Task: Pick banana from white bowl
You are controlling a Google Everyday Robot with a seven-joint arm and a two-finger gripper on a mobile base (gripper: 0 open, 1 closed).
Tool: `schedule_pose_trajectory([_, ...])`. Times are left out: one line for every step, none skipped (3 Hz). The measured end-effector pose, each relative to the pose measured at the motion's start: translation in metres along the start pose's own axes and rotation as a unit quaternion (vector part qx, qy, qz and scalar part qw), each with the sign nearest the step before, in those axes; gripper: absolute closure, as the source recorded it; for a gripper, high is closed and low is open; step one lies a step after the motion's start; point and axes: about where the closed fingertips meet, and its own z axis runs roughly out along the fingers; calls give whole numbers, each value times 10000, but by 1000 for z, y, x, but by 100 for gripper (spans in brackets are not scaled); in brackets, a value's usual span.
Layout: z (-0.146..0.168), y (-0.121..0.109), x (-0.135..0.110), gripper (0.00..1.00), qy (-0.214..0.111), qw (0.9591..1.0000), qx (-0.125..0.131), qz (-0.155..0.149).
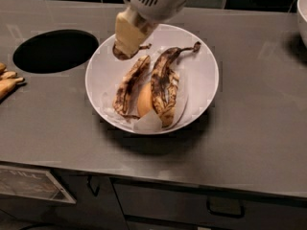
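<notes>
The white bowl (201, 68) stands on the grey counter, lined with crumpled white paper. Two overripe, brown-spotted bananas lie in it side by side: one on the left (131, 86) and one on the right (164, 83) with its stem pointing to the far right. A small orange object (145, 100) sits between them. My gripper (125, 48) hangs over the bowl's far-left rim, above and apart from the left banana. It holds a dark brown, stem-like piece.
A dark round hole (55, 50) opens in the counter to the left of the bowl. Yellow-brown pieces (7, 80) lie at the left edge. A sliver of a second white bowl (303, 11) shows at the far right. Drawers with handles (225, 207) are below the counter's front edge.
</notes>
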Motion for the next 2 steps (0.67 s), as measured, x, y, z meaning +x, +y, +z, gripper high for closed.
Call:
schedule_pose_trajectory([-46, 8, -26, 100, -7, 9979, -9, -641])
schedule_pose_trajectory([-67, 16, -29, 100, -102, 9975, 31, -700])
